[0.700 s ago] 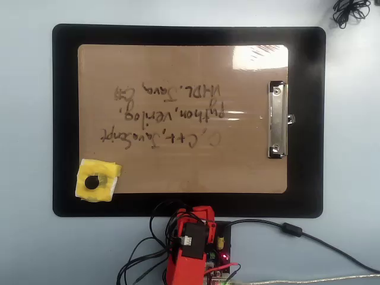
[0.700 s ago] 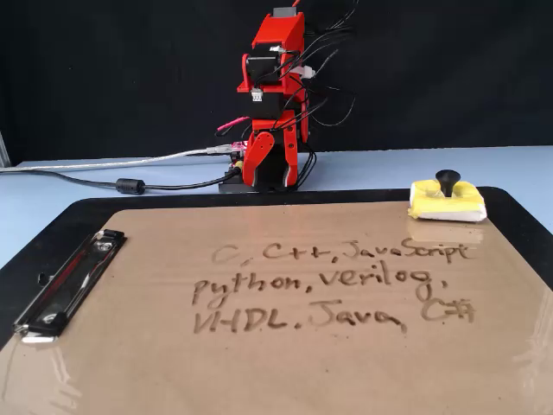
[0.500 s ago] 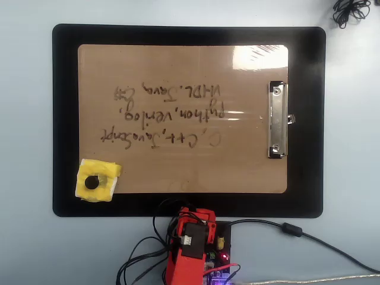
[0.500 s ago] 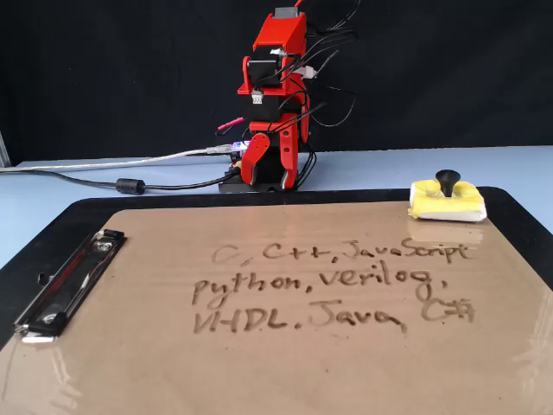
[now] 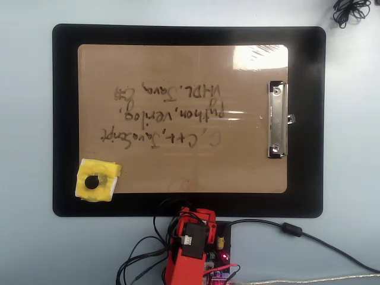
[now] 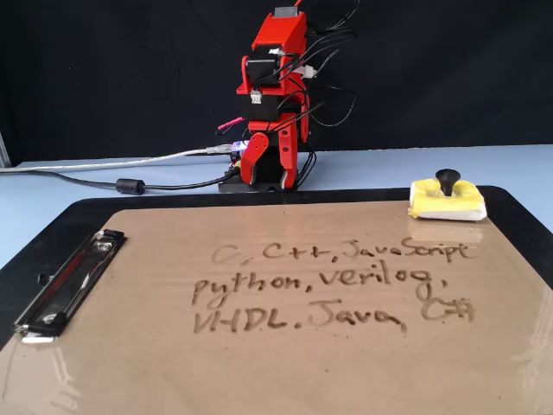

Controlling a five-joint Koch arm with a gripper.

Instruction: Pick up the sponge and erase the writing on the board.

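The red arm (image 6: 275, 104) sits folded at the tabletop's (image 5: 29, 249) near edge in the overhead view, its claw (image 6: 267, 166) hanging downward with jaws slightly parted, gripping nothing. The sponge (image 5: 98, 180) (yellow, black knob on top) rests on the clipboard's (image 5: 178, 71) corner nearest the arm, overhanging the black mat (image 5: 65, 119). The writing (image 6: 337, 290) fills three lines mid-board.

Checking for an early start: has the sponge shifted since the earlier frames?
No. The sponge sits at the same corner of the board, overlapping its edge onto the black mat.
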